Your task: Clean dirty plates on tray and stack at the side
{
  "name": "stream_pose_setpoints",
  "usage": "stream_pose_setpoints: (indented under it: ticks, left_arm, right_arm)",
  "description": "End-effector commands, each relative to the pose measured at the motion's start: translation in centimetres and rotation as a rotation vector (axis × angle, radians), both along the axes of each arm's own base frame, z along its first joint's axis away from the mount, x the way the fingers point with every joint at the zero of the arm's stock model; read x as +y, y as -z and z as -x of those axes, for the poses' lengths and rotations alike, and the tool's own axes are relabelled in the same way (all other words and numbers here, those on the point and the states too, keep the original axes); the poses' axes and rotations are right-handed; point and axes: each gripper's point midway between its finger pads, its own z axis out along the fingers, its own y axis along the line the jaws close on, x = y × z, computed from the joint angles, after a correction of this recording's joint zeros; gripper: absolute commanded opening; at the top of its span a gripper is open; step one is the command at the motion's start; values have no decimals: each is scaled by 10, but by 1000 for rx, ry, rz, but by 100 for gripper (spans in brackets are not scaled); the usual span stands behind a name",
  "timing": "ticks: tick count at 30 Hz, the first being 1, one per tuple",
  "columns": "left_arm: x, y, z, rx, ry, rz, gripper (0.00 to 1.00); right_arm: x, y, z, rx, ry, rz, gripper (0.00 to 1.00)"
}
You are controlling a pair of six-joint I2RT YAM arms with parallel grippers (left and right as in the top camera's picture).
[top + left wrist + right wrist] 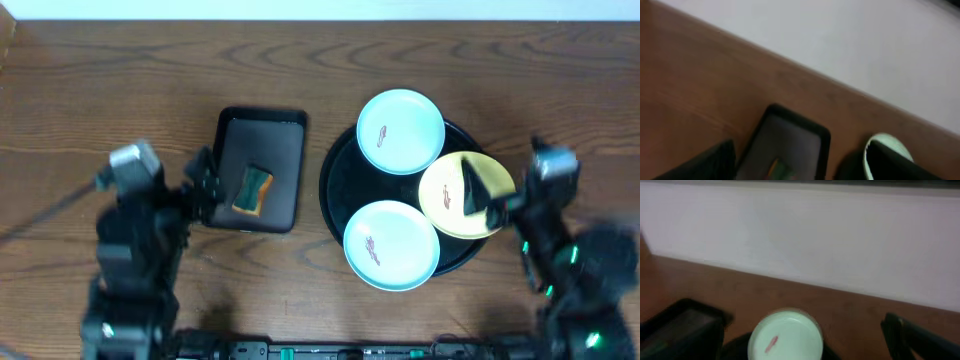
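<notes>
The round black tray point(334, 182) holds three plates. A pale turquoise plate point(400, 131) with a red smear sits at the back and also shows in the right wrist view point(785, 336). A second turquoise plate point(391, 245) with a smear sits at the front. A pale yellow plate point(446, 198) lies at the right. My right gripper point(484, 197) is open and hovers over the yellow plate's right half; in its own view point(800, 352) the jaws are wide apart. My left gripper point(206, 186) is open and empty at the left edge of the rectangular tray, its fingers spread in the left wrist view point(805, 170).
A smaller rectangular black tray point(275, 150) lies left of the round tray and holds a green and orange sponge point(252, 191). Both show in the left wrist view, the tray point(790, 140) and the sponge point(781, 170). Bare wood table lies behind and to the far left.
</notes>
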Motion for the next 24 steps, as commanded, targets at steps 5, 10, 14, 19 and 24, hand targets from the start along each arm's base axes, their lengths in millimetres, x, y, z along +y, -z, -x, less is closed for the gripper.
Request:
stream_pose_setpoints:
  ticks: [5,10,14,19,24]
  left_arm:
    - [-7,-12,-32,316,48,-41,84]
    - [-10,23,-39,466,57,-38,84]
    - [-20,41,-39,543,104,-9,85]
    - [-33,72,-45,648,152,5,88]
    - [-45,121,-46,825,186,-23,86]
  right_arm:
    - [28,-7,-74,422,-114,20,99]
    - [48,23,-97,623,-236,48,99]
    - [70,40,-95,748,-341,-74,99]
    - [75,43,-96,760,-368,-92,98]
    - [74,44,-97,758,-359,-86,93]
